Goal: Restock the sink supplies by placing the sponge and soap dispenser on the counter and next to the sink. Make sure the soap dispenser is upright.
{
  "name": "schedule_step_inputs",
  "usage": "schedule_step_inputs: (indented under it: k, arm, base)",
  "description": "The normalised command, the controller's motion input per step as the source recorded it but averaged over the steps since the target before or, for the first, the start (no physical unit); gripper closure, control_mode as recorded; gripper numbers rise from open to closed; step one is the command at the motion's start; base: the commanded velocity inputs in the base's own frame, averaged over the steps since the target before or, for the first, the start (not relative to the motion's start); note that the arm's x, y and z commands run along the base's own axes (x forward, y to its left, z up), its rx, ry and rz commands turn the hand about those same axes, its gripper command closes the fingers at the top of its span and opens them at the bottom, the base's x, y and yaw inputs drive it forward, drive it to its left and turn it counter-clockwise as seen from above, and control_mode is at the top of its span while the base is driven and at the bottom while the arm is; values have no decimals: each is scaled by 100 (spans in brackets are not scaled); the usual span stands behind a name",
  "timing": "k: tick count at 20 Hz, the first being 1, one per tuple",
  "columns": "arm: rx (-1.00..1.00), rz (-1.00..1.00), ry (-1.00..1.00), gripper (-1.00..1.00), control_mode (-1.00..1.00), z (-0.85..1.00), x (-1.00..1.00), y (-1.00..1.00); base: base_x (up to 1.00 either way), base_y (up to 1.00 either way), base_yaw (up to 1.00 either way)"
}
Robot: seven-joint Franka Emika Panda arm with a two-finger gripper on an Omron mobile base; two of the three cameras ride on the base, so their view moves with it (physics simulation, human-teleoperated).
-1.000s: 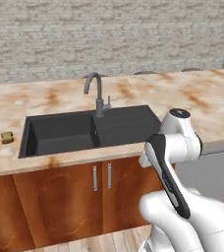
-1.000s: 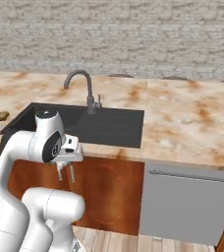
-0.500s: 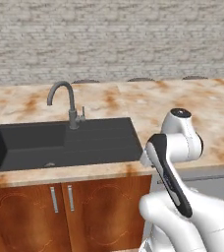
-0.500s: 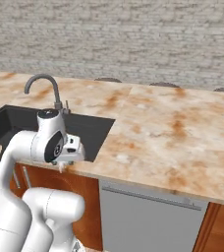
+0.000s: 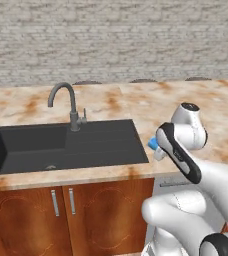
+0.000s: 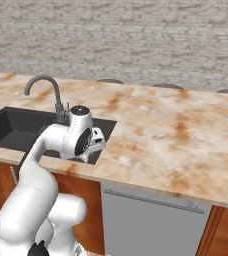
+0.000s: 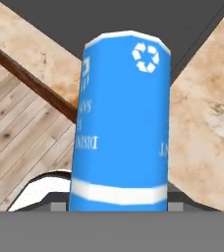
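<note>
Soap dispenser point(image 7: 121, 123) right of sink point(image 5: 66, 145)

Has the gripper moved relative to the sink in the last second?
Yes: the gripper has shifted right along the sink front, toward its right corner.

Arm: rose from the base, bent sharply at the elbow, and folded back on itself so the forearm sloped down towards the front edge of the worktop.
Wrist: a white rounded joint with a dark cap on top, sitting at the highest point of the folded arm.
Hand: tucked low beside the forearm, pointing forward and down.
Gripper point(image 6: 87, 159): hung just below the wrist in the right base view, fingers aimed downwards.
Jaws: narrowly set and closed on the soap dispenser point(image 7: 121, 123), whose blue body stood up between them in the hand view; a blue tip point(image 5: 153, 144) peeked out beside the forearm in the left base view.
</note>
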Motion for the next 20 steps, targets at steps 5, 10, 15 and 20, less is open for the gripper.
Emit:
schedule_step_inputs:
  k: [5, 10, 15, 20]
  arm:
    - [-33, 51, 0, 100, -100, 0, 68, -5]
    - [-44, 33, 1, 100, -100, 0, 26, -41]
    - [-41, 22, 8, 100, -100, 0, 25, -29]
    - [-46, 20, 15, 100, -100, 0, 41, -3]
  base:
    - [0, 0, 0]
    - [0, 0, 0]
    - [0, 0, 0]
    - [0, 0, 0]
